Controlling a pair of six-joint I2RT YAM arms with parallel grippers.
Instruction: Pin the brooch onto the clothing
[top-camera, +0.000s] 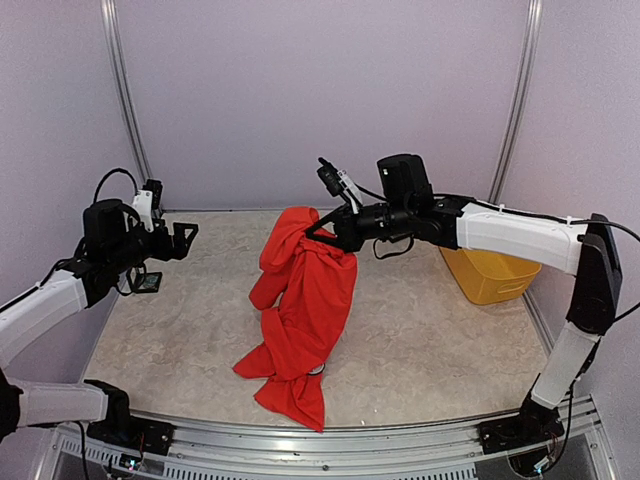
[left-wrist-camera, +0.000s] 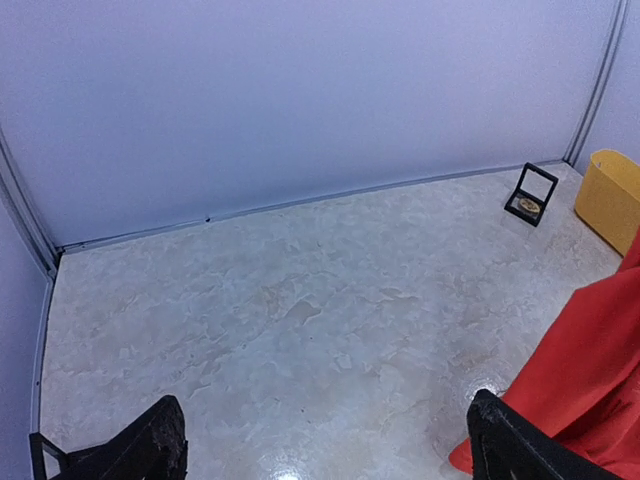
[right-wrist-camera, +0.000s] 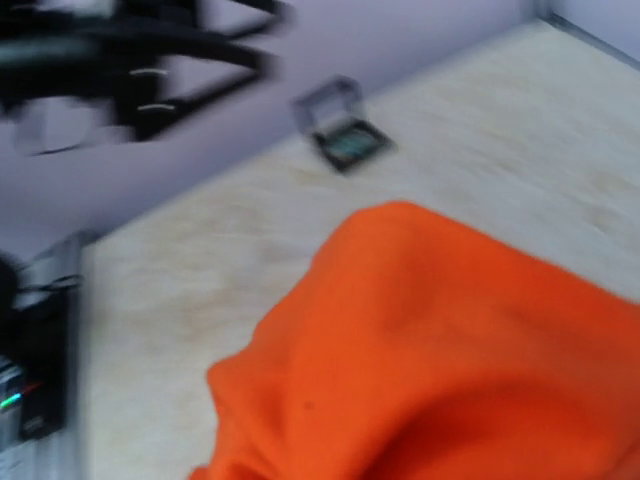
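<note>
Clothing, a plain red-orange short-sleeved T-shirt of soft fabric (top-camera: 305, 310), hangs near the middle of the mottled beige tabletop (top-camera: 430, 340). Its upper part is lifted and bunched, and its lower part trails toward the near edge, where it lies crumpled on the surface. Right claw (top-camera: 322, 232) is pressed onto the raised top fold of the T-shirt, and the fabric drapes down from that pinch. Right arm reaches in from the right side, stretched out level above the tabletop. Right wrist view is blurred and filled mostly with orange cloth; its own fingers do not show there. Left claw (top-camera: 185, 238) is held above the left part of the tabletop, well apart from the T-shirt and gripping nothing. Its two black fingers (left-wrist-camera: 160, 445) are spread wide, with bare tabletop between them in the left wrist view. Red fabric shows at the right edge of that view, behind the other finger. Yellow plastic basket (top-camera: 495, 278) stands at the far right, behind the right forearm. Small black hinged case (left-wrist-camera: 530, 195), lid up, sits by the back wall just beside the basket, with a round gold-toned piece inside, too small to read further. Right wrist view shows a blurred small open case (right-wrist-camera: 345, 138) on the tabletop near a wall. Whether it is the same case cannot be told.
</note>
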